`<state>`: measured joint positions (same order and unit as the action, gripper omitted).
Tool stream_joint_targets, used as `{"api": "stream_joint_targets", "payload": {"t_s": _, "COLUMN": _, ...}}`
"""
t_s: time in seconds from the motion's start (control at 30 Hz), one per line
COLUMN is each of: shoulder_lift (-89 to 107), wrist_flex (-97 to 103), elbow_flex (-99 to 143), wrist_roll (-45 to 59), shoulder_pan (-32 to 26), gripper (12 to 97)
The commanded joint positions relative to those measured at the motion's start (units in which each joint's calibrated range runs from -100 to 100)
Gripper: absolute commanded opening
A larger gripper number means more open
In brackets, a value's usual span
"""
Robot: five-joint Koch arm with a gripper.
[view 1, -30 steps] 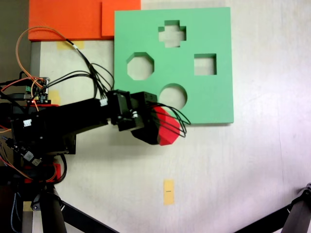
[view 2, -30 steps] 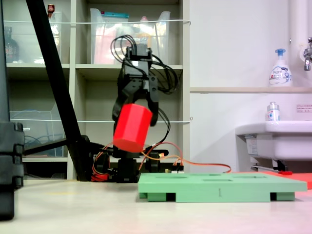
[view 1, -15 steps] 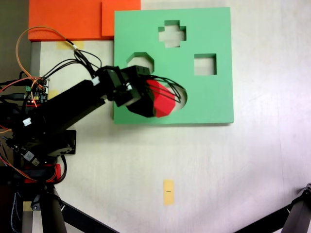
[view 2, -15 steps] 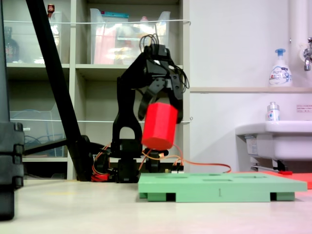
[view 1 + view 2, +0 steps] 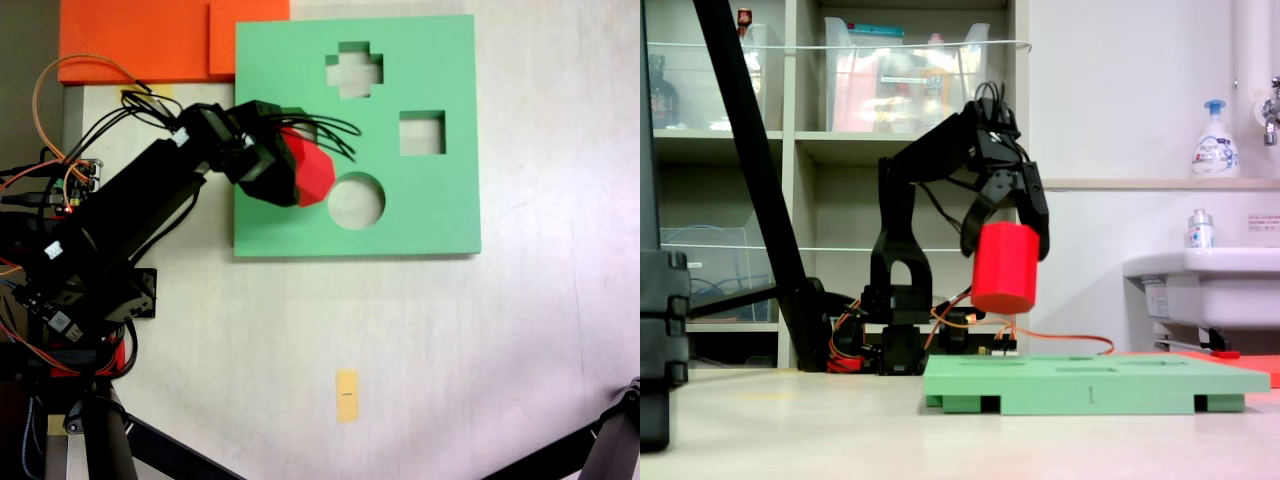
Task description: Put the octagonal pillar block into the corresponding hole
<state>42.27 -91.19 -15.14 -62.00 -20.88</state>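
Red octagonal pillar block (image 5: 1005, 268) pinched in the tool (image 5: 1006, 232), jaws down either side of its upper part, carried upright and well above the green foam board (image 5: 1095, 383) so it clears the board edge on the way in. From above, the block (image 5: 309, 171) sits over the left half of the board (image 5: 440, 210), covering the spot where the corresponding hole should be; hole itself is hidden under block and tool (image 5: 283, 168), so alignment of the eight sides cannot be judged, probably close. Round cut-out (image 5: 356, 199) just beside the block to its lower right, square cut-out (image 5: 422, 133) and cross cut-out (image 5: 354, 69) apart. Board lies flat on the worktop (image 5: 450, 340), on little feet in the side view. Writing: pump bottle (image 5: 1212, 141) on the ledge has a label, too small to read; yellow tape tag (image 5: 346, 396) on worktop has a small dark mark, too small to read; sink (image 5: 1200, 290) sticker unreadable.
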Motion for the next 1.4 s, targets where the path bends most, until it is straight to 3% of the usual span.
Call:
{"api": "stream_joint_targets", "payload": {"t_s": 0.0, "shoulder_lift": 0.33, "wrist_flex": 1.88, "elbow_flex": -1.11, "wrist_roll": -0.44, "shoulder_pan": -0.68, "gripper": 31.9}}
{"api": "stream_joint_targets", "payload": {"t_s": 1.37, "shoulder_lift": -6.38, "wrist_flex": 17.77, "elbow_flex": 1.78, "wrist_roll": -10.74, "shoulder_pan": -6.79, "gripper": 35.8}}
